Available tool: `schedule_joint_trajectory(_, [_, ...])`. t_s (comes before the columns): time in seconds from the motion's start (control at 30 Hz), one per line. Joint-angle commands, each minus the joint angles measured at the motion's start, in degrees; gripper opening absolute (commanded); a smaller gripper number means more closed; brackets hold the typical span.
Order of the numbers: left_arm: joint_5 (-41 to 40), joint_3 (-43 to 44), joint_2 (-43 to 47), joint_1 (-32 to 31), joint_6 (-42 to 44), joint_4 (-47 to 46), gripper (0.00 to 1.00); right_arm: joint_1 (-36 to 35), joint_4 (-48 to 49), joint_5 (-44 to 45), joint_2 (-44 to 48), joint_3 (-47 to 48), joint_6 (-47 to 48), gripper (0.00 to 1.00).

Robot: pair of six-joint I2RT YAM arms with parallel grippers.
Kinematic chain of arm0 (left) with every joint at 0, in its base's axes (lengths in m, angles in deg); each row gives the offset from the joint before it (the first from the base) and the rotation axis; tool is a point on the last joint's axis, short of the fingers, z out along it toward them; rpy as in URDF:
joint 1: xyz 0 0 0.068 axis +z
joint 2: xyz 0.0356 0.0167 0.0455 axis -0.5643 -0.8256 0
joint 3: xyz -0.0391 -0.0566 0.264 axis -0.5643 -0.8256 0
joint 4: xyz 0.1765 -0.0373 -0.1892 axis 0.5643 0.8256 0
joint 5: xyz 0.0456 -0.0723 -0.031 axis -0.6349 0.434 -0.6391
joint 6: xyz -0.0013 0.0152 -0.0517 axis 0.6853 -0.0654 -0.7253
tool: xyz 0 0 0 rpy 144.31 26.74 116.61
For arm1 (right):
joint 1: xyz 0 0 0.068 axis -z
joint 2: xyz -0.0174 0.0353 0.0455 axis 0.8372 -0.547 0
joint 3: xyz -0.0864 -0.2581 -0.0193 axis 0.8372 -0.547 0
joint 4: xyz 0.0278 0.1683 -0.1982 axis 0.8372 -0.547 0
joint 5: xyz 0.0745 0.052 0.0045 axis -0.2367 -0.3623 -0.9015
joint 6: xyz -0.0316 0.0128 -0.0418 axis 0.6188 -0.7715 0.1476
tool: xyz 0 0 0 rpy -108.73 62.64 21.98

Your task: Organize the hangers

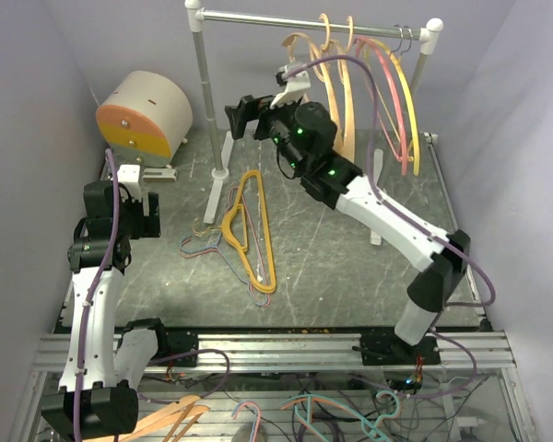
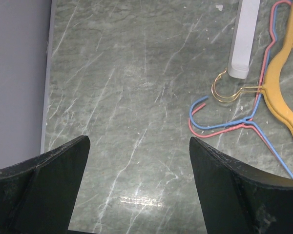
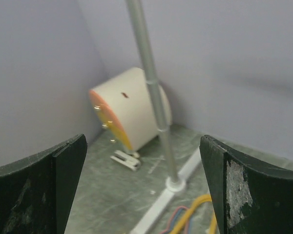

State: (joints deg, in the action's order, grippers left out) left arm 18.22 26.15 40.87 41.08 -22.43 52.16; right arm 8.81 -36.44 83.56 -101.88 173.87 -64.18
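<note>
Both my claws spread, empty.
Right claw lifted by the rail post, left claw low over the grey table; yellow hanger lies tangled with wire ones, other hangers, perhaps five, hang.

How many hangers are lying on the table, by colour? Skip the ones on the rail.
yellow plastic hanger: 1
blue wire hanger: 1
pink wire hanger: 1
Total on the table: 3
</note>
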Motion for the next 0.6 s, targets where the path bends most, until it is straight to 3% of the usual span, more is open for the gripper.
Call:
schedule_joint_trajectory(0.0, [1.73, -0.45, 0.59, 0.6, 0.15, -2.02, 0.95, 0.35, 19.41, 8.33, -2.54, -5.22, 12.25, 1.0])
schedule_joint_trajectory(0.17, [1.34, -0.45, 1.1, 0.74, 0.25, -2.11, 0.93, 1.27, 42.09, 7.57, -5.0, -14.24, 23.58, 1.0])
schedule_joint_trajectory(0.33, [1.56, -0.51, 1.42, 0.95, 0.67, -2.24, 0.92, 5.47, 40.59, 1.21, -7.2, -11.73, 17.9, 1.0])
schedule_joint_trajectory(0.57, [1.47, -0.63, 1.33, 0.93, 0.74, -2.24, 0.92, 6.8, 38.14, -1.61, -12.09, -4.42, 22.23, 1.0])
